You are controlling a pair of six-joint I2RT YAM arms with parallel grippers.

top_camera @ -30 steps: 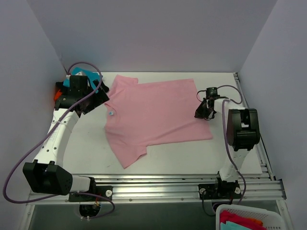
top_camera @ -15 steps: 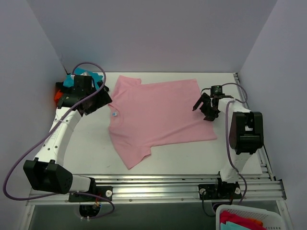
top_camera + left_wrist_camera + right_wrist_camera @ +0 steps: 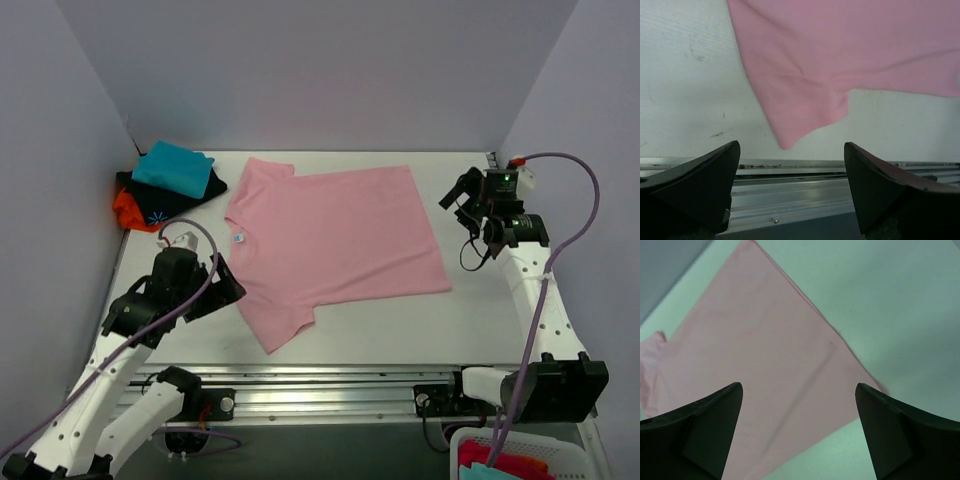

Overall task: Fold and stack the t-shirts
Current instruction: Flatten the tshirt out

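Pink t-shirt (image 3: 330, 235) lies flat and unfolded mid-tabletop (image 3: 400, 325), collar toward the left, hem toward the right. Left hand (image 3: 226, 287) spread, holding nothing, beside the near sleeve; right hand (image 3: 463, 203) spread, holding nothing, just off the hem's far corner. Teal tee (image 3: 172, 167), black starburst tee (image 3: 170, 205) and orange-red tee (image 3: 126, 208) sit piled at the far-left corner, beside the far sleeve.
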